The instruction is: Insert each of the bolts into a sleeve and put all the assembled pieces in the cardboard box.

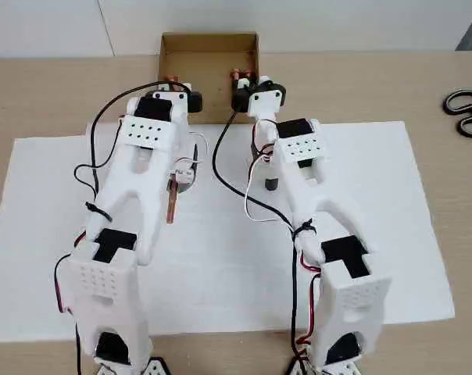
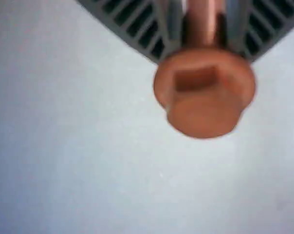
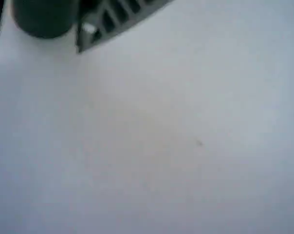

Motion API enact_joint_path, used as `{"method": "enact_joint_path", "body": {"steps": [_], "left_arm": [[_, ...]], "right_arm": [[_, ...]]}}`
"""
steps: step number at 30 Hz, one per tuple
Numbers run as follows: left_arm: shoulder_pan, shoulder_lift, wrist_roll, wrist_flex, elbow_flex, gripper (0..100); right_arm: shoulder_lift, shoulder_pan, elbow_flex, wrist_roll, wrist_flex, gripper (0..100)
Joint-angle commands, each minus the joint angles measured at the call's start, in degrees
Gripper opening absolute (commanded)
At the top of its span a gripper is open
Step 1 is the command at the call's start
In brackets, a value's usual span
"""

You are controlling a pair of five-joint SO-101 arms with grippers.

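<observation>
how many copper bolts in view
4: one copper-coloured metal bolt in the left jaws above the white paper sheet, three more bolts in the brown cardboard box. More may be hidden.

Two arms [image 1: 146,148] [image 1: 302,156], one cardboard box [image 1: 209,55], one scissors [image 1: 464,112]

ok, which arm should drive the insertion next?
Left, probably: its jaws grip the copper bolt, free to swing across the white sheet, while the right's jaws hold the dark sleeve nearby as a target.
</observation>
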Motion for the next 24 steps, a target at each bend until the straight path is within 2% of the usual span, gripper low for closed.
{"method": "enact_joint_path", "body": {"steps": [1, 16, 21, 24], "left_arm": [[0.26, -0.53, -0.35, 0.35, -2.68, 1], [0.26, -0.53, -0.35, 0.35, -2.68, 1], [0.26, -0.53, -0.35, 0.35, -2.59, 1], [0.26, -0.53, -0.35, 0.35, -2.59, 1]], "right_arm": [[-0.4, -0.04, -2.11, -0.7, -0.31, 8.3], [-0.84, -0.04, -2.2, -0.44, 4.0, 8.7], [-0.92, -0.04, -2.37, -0.44, 4.35, 18.0], [-2.86, -0.66, -4.57, -0.79, 9.36, 22.6]]}}
